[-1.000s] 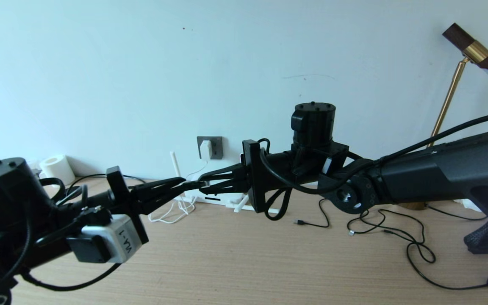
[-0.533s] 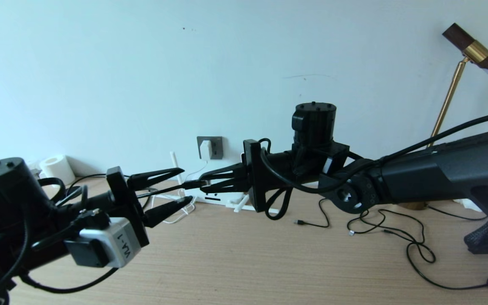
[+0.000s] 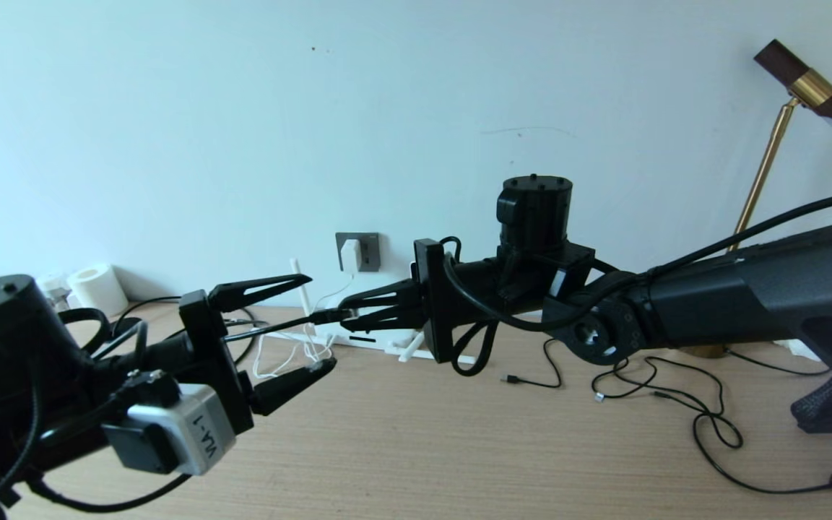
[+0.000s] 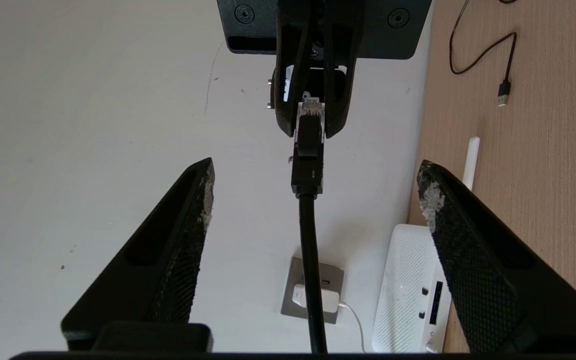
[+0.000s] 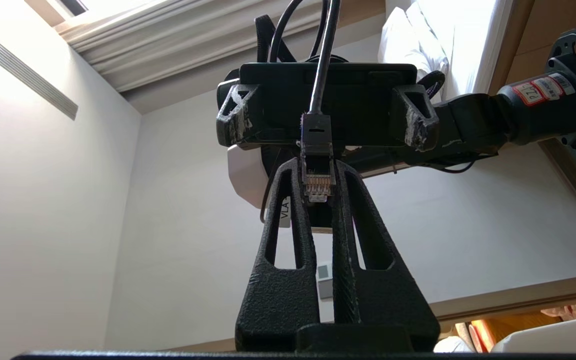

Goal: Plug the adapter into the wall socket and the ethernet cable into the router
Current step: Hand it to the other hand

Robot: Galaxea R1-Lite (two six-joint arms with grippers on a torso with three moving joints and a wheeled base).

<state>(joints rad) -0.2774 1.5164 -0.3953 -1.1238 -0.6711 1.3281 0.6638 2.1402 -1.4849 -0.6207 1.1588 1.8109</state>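
Bright, even daylight; soft shadows, sharp focus, wide-angle bending at edges.

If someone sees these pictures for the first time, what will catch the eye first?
Probably the two black arms meeting in mid-air before the wall: the right tool pinches the clear plug of the ethernet cable, while the left tool is wide open around it. Behind, the adapter sits in the wall socket, above the router.

A lived-in room: brass lamp (image 3: 763,170), toilet roll (image 3: 97,287), wooden table top (image 3: 459,448).
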